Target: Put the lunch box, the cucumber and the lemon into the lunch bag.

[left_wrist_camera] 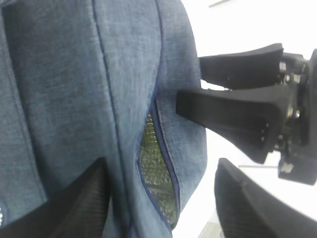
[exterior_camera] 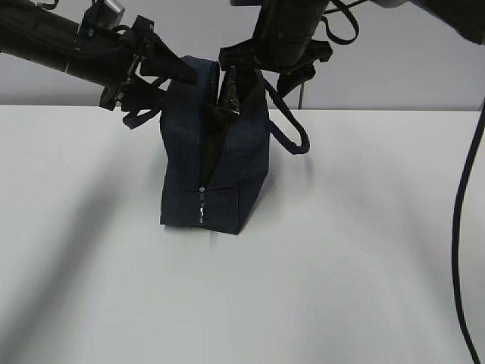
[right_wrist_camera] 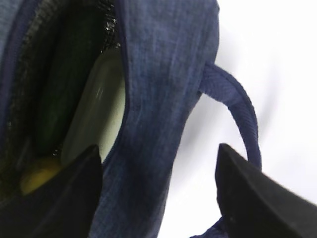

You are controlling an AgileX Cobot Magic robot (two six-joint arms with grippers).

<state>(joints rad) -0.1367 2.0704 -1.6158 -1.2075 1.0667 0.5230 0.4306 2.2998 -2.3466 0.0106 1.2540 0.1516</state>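
The left gripper's (left_wrist_camera: 161,198) spread fingers (left_wrist_camera: 74,208) straddle the lunch bag's (left_wrist_camera: 74,99) fabric edge beside its gaping opening.

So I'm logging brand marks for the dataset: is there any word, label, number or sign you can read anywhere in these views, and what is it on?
None can be read.
Bag: plain navy fabric, no print in view.
White speck at the left wrist view's lower left edge: too cut off to read.

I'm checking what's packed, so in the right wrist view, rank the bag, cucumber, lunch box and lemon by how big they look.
1. Bag, fills most of the frame.
2. Cucumber and lunch box look alike; both partly hidden, so unranked.
3. Lemon, only a small yellow patch showing.
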